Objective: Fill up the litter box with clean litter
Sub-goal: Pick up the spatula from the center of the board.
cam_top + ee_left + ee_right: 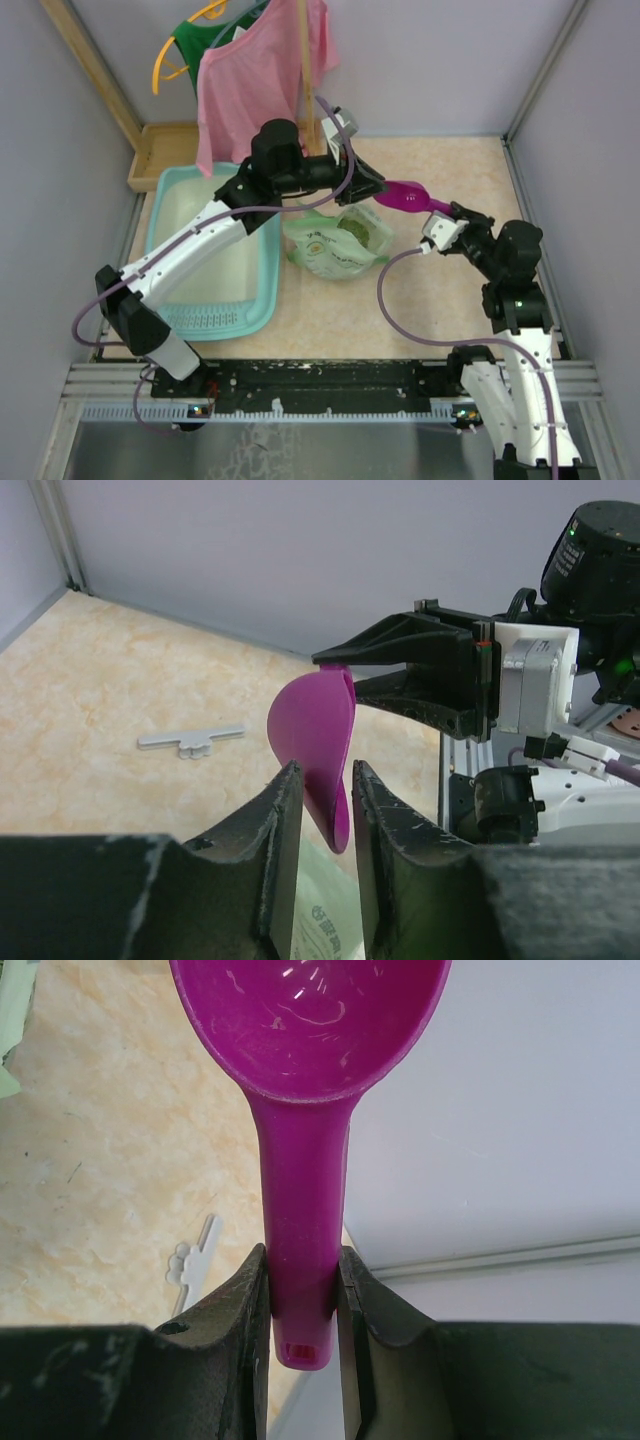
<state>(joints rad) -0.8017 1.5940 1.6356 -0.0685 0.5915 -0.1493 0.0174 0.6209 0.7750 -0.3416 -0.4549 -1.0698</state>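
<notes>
litter box (270, 280): light-teal tray on the left of the table (430, 320), whitish base showing, slotted grille strip (210, 318) at the near end; the left arm crosses above its far right corner; well apart from both sets of fingers
pink shirt (250, 80): hangs at the back over the far edge of the litter box, wooden tray (165, 150) behind to the left
bag (330, 258): pale green, stands just right of the litter box, mouth open upward; round printed mark on its front, too small to read; in the left wrist view a strip of the bag (322, 920) shows below the fingers with dark print, not legible
clean litter (357, 228): olive-green granules inside the bag's open mouth, just below and near side of the left fingertips, not touching any finger
magenta scoop (402, 195) (315, 730) (310, 1020): in the air above the bag's right edge, bowl toward the left arm, handle toward the right arm; no writing seen on it
right gripper (440, 212) (300, 1260): fingers clamped on the scoop's handle near its end, one on each side
left gripper (383, 188) (325, 780): narrow gap, fingers on either side of the bowl's lower edge; cannot tell if they press on it
grey T-shaped piece (190, 742) (192, 1258): lies flat on the table beyond the scoop, apart from everything
</notes>
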